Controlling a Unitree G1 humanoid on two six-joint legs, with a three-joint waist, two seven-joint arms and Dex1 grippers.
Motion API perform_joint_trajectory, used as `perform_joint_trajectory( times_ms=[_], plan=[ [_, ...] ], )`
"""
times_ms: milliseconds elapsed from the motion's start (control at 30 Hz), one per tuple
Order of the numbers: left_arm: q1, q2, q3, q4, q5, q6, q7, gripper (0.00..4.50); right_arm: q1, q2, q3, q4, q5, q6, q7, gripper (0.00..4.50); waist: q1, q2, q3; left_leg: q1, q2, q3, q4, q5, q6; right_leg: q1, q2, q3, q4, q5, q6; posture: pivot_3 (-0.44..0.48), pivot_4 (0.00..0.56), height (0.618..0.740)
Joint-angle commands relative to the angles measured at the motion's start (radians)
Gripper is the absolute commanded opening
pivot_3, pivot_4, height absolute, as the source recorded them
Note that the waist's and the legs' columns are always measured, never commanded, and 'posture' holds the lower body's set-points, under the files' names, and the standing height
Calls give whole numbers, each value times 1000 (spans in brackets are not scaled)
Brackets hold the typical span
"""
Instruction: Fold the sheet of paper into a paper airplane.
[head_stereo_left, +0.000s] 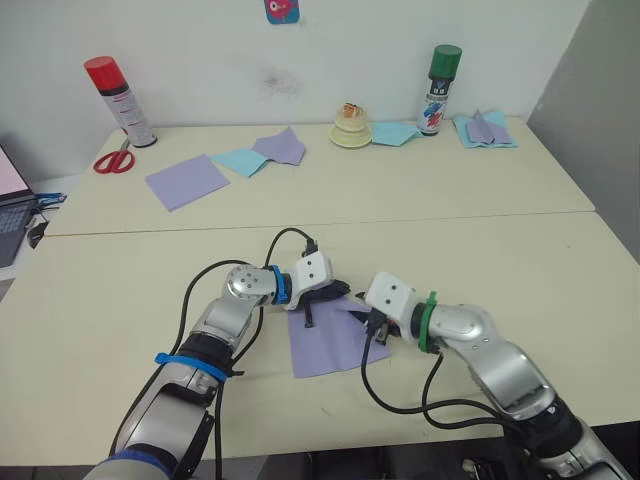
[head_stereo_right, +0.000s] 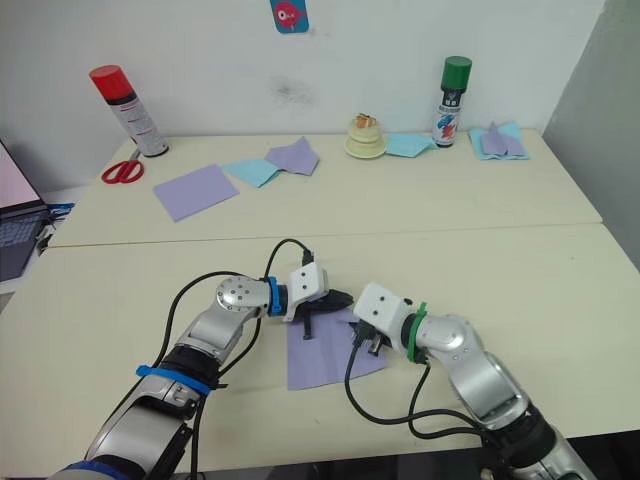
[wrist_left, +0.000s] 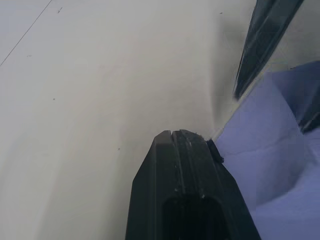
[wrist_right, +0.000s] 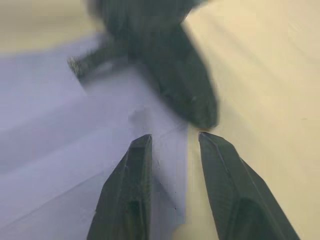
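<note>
The large cream-coloured tabletop (head_stereo_left: 480, 260) carries the work near its front edge, with clutter well apart along the far side: a smooth lavender paper square (head_stereo_left: 187, 181), light-blue sheets (head_stereo_left: 240, 160), a red-capped spray can (head_stereo_left: 120, 100), a green-capped spray can (head_stereo_left: 438, 90) and red-handled scissors (head_stereo_left: 115, 160). The thin lavender sheet of paper (head_stereo_left: 330, 345) lies between the two arms, its far right corner lifted, with crease lines visible on it and its far edge under the tools; it is not yet a pointed form, so folding appears to be at an early stage. The left gripper (head_stereo_left: 338, 290) rests at the sheet's far edge with its black fingers pressed together, apparently pinning the corner; whether paper is caught between them cannot be told. The right gripper (wrist_right: 172, 137) stands with its fingers slightly apart, one over the sheet's edge and one over bare table. Risks as judged: the two tools sit very close and could collide; a slack pin by the left tool would let the sheet slide or rotate, skewing the fold; a thin edge may evade the right fingers, or crumple or tear if dragged.
</note>
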Motion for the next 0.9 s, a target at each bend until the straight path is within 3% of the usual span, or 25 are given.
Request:
perform_joint_trajectory(
  times_ms=[33,67,233,533,900],
  plan=[
    [36,26,-25,40,32,-5,-28,0,14,21,-58,-75,76,57,1,1584,0,0,-1,0,0,0,0,0,0,0,0,0,0,0,0,0,150,740],
    [34,28,-28,50,38,-13,-26,0,15,23,-57,-60,71,52,-10,1584,0,0,-1,0,0,0,0,0,0,0,0,0,0,0,0,0,150,740],
    [26,25,-35,72,46,-32,-26,0,2,47,-11,79,35,-11,-49,36,0,-1,-2,1,0,0,0,0,0,0,0,0,0,0,0,0,150,740],
    [42,35,-40,66,50,-38,-31,0,-63,90,41,265,-20,-117,-81,36,0,-1,-3,1,0,1,0,0,0,0,0,0,0,0,0,0,150,740],
    [50,38,-40,59,49,-28,-30,0,-60,110,86,299,-49,-167,-66,36,-1,0,-4,1,0,1,0,0,0,0,1,1,0,0,0,0,150,740]
  ],
)
